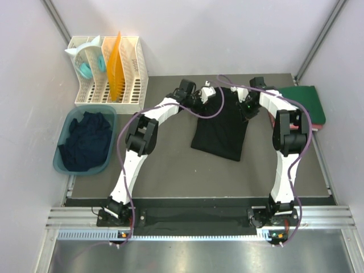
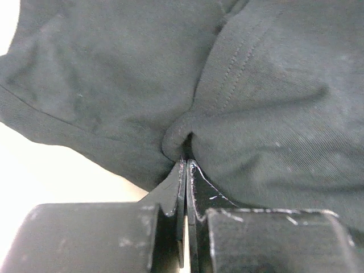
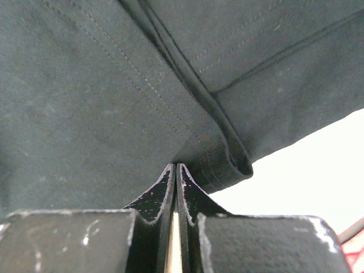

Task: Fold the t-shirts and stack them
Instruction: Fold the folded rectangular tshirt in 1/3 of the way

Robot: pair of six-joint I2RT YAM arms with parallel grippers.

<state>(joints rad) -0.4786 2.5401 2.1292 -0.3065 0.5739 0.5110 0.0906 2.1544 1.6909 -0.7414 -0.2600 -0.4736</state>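
Pale, plain walls [image 1: 28,85] close in the cell on three sides, with slanted metal struts in the far corners. A dull grey-brown bench [image 1: 170,170] fills the floor of the view, and a ribbed aluminium rail [image 1: 193,219] runs along its near edge, where both arm bases are bolted. The two white-and-black arms reach away from the rail and bend inward, trailing purple cables [image 1: 122,148].

A black t-shirt [image 1: 220,133] lies mid-bench, slightly right of centre. It looks folded to a narrow panel that runs from its far edge between the two wrists back toward the rail.

At the left edge sits a teal-blue tub [image 1: 85,172] holding a crumpled dark navy shirt [image 1: 85,142]. Behind it, in the far left corner, a white slotted rack [image 1: 136,74] holds an upright orange sheet [image 1: 115,68] and a white-and-teal rounded item [image 1: 88,60]. At the far right edge lies a folded dark green shirt [image 1: 307,102], with a pinkish-red edge [image 1: 321,126] showing beneath it.

The left gripper [image 2: 186,165] is pinched tight on a fold of the black cloth, near a stitched seam. The right gripper [image 3: 175,168] is likewise clamped on the black shirt, at a doubled, stitched hem.
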